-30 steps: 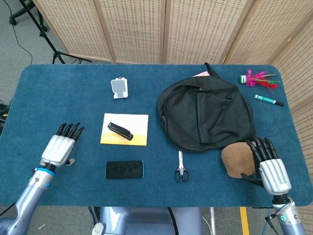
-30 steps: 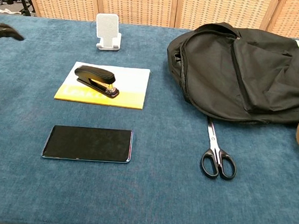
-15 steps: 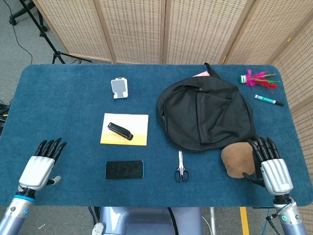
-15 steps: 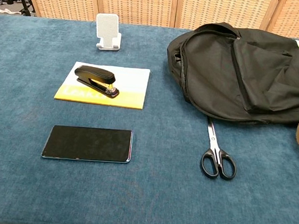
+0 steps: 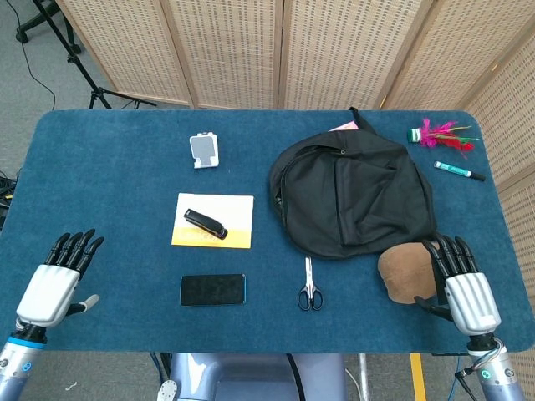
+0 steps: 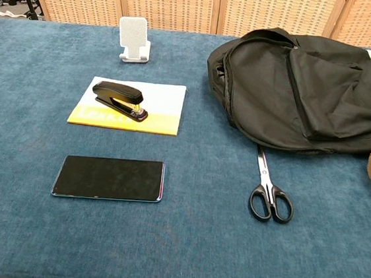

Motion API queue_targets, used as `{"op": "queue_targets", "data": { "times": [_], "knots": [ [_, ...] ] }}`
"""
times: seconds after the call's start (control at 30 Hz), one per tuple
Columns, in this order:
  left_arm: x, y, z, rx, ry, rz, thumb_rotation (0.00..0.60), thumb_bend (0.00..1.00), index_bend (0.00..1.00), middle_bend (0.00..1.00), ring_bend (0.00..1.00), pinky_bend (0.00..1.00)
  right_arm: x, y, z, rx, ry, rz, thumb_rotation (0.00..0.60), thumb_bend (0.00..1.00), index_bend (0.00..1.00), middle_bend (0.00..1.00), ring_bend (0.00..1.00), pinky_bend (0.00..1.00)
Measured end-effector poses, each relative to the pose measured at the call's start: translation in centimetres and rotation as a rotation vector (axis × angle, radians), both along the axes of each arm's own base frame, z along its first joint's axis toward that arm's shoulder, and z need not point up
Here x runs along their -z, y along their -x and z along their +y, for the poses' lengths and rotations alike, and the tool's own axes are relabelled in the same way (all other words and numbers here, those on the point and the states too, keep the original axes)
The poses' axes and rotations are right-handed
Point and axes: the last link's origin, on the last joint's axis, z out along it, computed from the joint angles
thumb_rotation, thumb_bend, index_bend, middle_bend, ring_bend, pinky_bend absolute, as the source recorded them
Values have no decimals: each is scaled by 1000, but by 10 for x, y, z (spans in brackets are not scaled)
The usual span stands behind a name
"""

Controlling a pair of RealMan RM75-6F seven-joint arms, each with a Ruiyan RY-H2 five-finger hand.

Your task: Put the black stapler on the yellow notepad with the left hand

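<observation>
Stapler point(image 5: 205, 223) lies on notepad point(image 5: 234, 220). Left hand point(image 5: 54, 280) hovers above bench point(image 5: 117, 184) edge, fingers spread, holding nothing. Right hand point(image 5: 461, 284) fingers spread, beside brown object point(image 5: 403, 273)

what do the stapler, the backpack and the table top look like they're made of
Stapler: smooth black shell with a soft sheen, probably plastic or painted metal; pale metal shows at its front end.
Backpack: matte black woven fabric, likely nylon or polyester, going by its limp folds and seams.
Table top: blue fuzzy cloth, like felt or short-pile carpet, with no gloss.
</observation>
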Motion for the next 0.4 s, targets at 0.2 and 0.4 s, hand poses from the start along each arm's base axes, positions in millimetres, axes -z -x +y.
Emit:
{"op": "queue_targets", "data": {
  "times": [0.2, 0.4],
  "knots": [
    [3, -1, -3, 52, -29, -8, 600, 0, 0, 0, 0, 0, 1, -1, 0, 2, -3, 3, 600, 105, 0, 0, 0, 0],
    [8, -1, -5, 53, -24, -4, 600, 0, 0, 0, 0, 0, 1, 0, -1, 5, -2, 0, 600, 105, 0, 0, 0, 0]
  ]
}}
